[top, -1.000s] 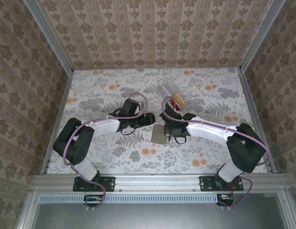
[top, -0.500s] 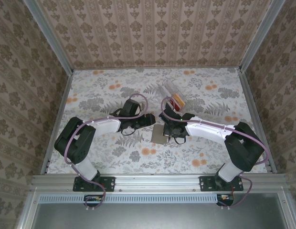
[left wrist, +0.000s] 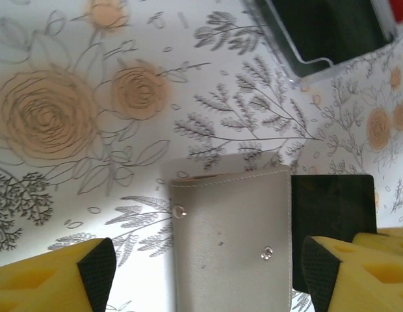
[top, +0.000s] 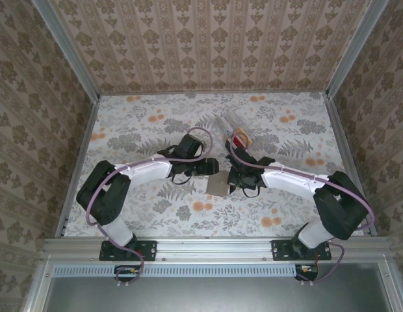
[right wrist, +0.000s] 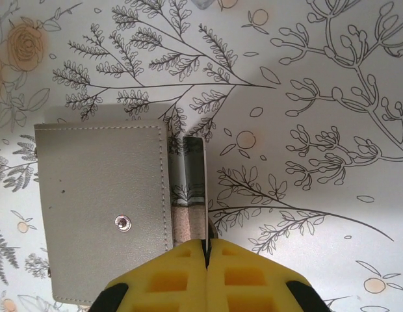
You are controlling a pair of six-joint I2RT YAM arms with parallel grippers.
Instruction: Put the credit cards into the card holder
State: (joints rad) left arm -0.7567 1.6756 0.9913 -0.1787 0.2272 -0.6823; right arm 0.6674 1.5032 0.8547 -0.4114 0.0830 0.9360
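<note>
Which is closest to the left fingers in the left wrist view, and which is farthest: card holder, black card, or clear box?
1. Card holder, lying between the left fingers.
2. Black card, just right of the holder.
3. Clear box, far off at the top right.

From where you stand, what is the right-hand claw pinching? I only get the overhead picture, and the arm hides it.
Observer: The right gripper is shut on a thin card, seen edge-on from its wrist camera.
Visitor: Where is that card compared with the wallet?
Observer: Right beside the card holder, along its stitched edge; whether they touch I cannot tell.
Visitor: And the other claw?
Observer: The left gripper is open wide, the holder showing in the gap as its wrist camera sees it.
</note>
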